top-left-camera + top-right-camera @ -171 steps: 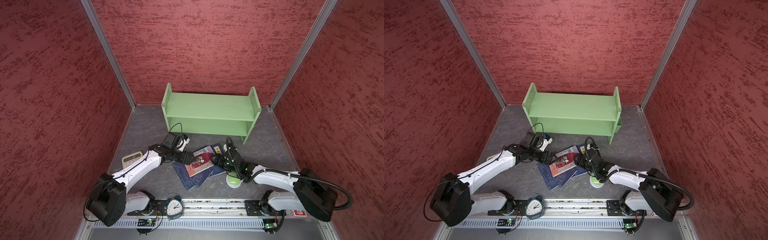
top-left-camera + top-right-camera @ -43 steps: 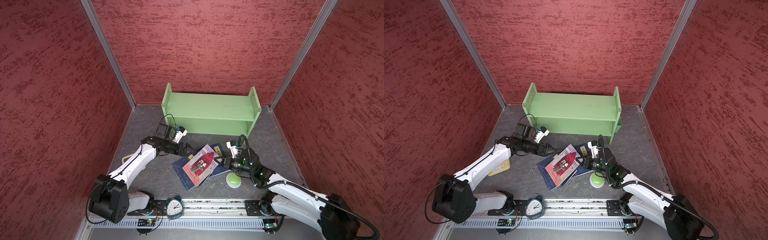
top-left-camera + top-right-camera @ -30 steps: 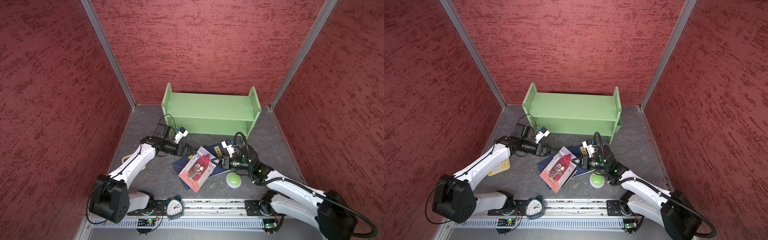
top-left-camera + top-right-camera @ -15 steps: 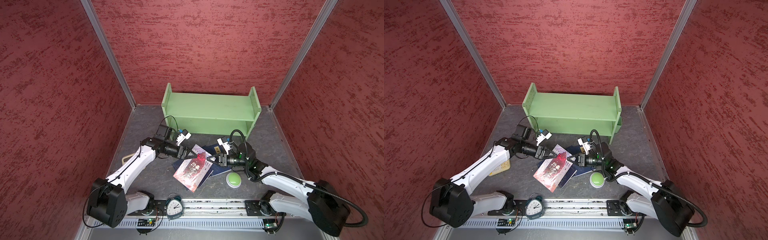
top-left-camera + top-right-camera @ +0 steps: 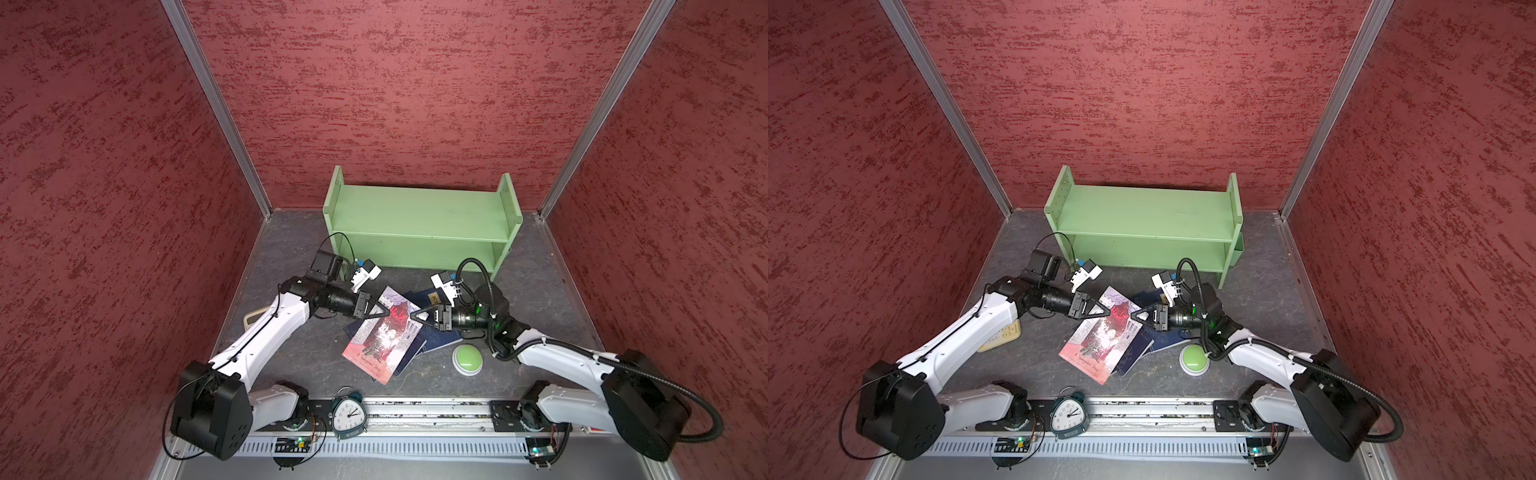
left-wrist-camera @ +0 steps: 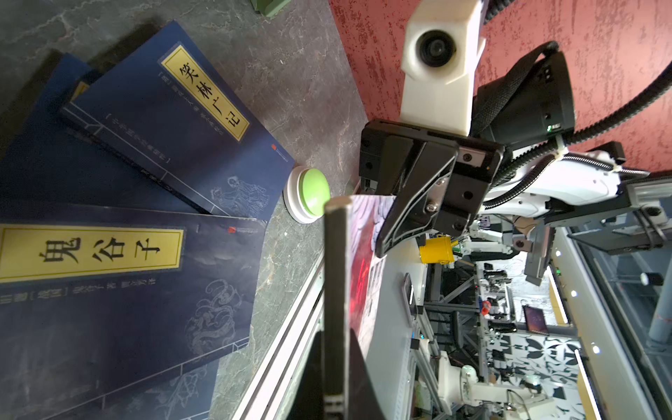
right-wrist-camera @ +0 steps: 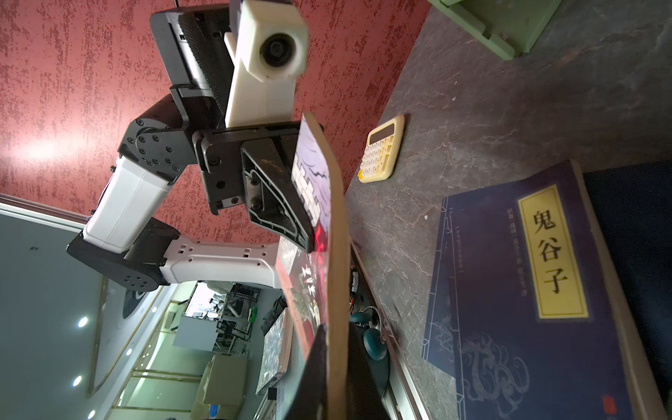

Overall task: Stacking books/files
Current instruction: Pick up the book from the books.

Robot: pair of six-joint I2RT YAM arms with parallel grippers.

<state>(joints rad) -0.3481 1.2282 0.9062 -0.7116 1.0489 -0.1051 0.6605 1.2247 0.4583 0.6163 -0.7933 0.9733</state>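
we see left gripper (image 5: 386,311) clamped on red book (image 5: 376,345) far-left edge | right gripper (image 5: 412,315) clamped on far-right edge | book tilted over navy books (image 5: 440,337), mid-scene | we guess two-sided pinch passes book from right gripper to left before stacking

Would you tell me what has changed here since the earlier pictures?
The left tool moved in and shut on the red-and-white book, which the right tool already held; the right tool alone has raised it off the pile. The navy books, green button and shelf stayed put.
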